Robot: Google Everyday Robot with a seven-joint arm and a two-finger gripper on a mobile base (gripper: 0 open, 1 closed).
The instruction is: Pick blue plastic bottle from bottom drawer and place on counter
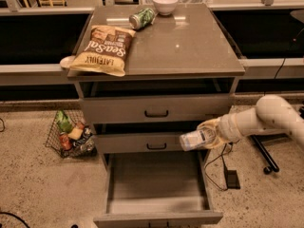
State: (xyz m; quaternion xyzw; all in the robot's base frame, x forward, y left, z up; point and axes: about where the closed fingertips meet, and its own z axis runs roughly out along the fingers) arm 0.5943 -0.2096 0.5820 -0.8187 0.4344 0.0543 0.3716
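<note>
The blue plastic bottle (pixel 194 139) lies sideways in my gripper (pixel 207 134), white cap pointing left, in front of the middle drawer's right end. My gripper is shut on it and holds it above the right side of the open bottom drawer (pixel 156 184), whose flat grey inside holds nothing that I can see. My arm comes in from the right. The counter (pixel 190 42) is the glossy grey-brown top of the cabinet, well above the bottle.
On the counter lie a chip bag (pixel 104 49) at the front left, a green can (pixel 142 18) on its side and a white bowl (pixel 165 4) at the back. A wire basket (pixel 71 134) of items sits on the floor at the left. Cables (pixel 228 175) lie at the right.
</note>
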